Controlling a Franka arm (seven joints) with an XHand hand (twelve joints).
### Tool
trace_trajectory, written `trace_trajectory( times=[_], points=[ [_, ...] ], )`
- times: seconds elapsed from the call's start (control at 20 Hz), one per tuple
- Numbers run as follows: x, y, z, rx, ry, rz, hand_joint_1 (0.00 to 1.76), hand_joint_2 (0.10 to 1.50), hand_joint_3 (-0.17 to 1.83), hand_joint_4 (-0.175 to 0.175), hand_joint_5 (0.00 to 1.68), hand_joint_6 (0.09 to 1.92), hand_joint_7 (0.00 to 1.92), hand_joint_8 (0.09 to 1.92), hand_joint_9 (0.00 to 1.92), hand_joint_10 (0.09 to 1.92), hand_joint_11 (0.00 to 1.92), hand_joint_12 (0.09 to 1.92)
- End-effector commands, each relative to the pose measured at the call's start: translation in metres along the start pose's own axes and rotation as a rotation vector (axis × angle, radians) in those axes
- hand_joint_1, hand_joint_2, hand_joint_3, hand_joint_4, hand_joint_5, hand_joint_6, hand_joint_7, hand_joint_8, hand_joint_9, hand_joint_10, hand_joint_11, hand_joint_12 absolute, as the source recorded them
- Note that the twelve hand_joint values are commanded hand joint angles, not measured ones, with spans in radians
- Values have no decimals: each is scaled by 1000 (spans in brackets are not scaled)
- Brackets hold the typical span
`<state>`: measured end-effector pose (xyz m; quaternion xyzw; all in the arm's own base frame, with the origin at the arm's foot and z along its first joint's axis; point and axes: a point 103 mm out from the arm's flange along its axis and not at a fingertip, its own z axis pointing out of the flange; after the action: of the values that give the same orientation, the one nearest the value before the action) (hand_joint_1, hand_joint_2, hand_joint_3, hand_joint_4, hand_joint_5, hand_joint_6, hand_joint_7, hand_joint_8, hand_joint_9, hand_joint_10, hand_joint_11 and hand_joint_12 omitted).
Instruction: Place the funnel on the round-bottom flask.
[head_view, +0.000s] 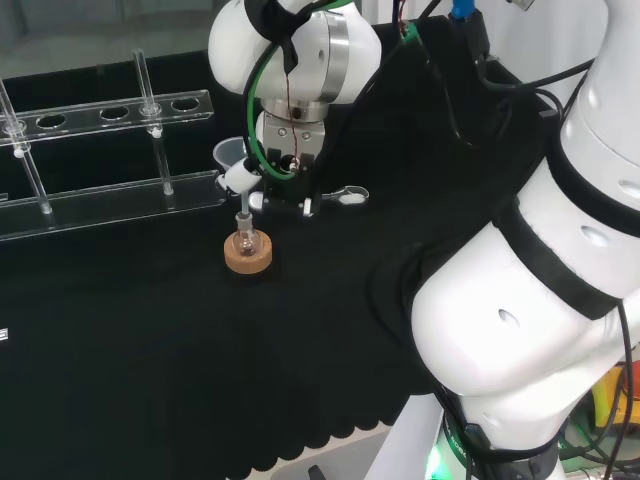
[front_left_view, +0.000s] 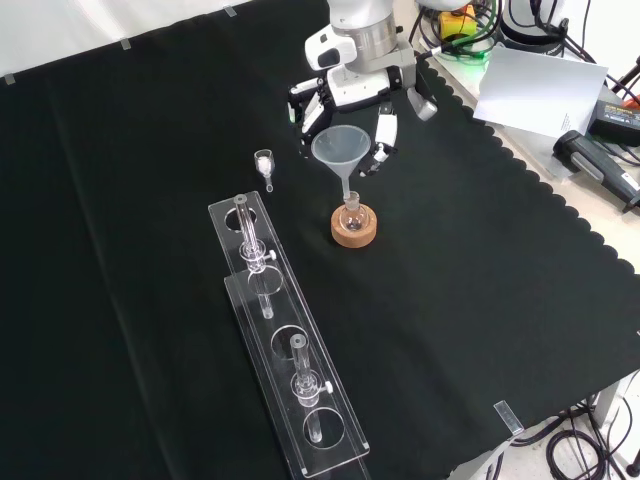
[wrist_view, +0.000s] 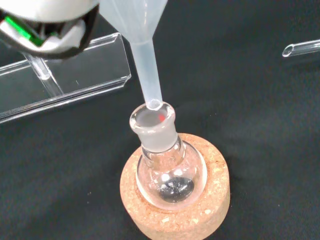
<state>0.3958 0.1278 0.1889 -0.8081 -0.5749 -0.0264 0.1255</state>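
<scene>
Holding the funnel (front_left_view: 341, 151) by its cone, the hand (front_left_view: 352, 96) has its fingers (front_left_view: 382, 130) curled round the rim in the front view, so the stem hangs straight down below the palm. That upright hold looks deliberate: the stem tip sits right at the mouth of the round-bottom flask (wrist_view: 167, 165), just entering or touching the rim at one side in the wrist view, and I judge it not yet seated, since most of the stem is above the neck. Directly beneath the hand, the flask rests on a cork ring (wrist_view: 200, 212), which keeps its round belly from rolling while the stem goes in. Further out, in the front view, a small clear vial (front_left_view: 264, 163) lies on the cloth (front_left_view: 120, 200) to the left of the hand, and a clear acrylic rack (front_left_view: 285, 345) holding glass tubes stretches away below and left. Neither stands between funnel and flask; only the slightly off-centre stem tip might catch on the rim.
</scene>
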Motion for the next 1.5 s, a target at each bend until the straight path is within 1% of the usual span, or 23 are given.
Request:
trace_trajectory(
  times=[0.05,0.65,1.05,1.5],
  points=[
    [0,0,3,10,1,-2,896,491,913,83,880,609,1125,587,817,347,0,1274],
    [-1,-2,7,18,-4,-3,896,490,914,84,880,609,1129,587,820,344,0,1272],
    [-3,0,15,24,-16,-11,897,490,915,85,881,610,1130,587,823,343,0,1271],
    [-6,2,24,37,-8,-2,898,490,915,85,881,611,1131,586,825,341,0,1269]
  ],
)
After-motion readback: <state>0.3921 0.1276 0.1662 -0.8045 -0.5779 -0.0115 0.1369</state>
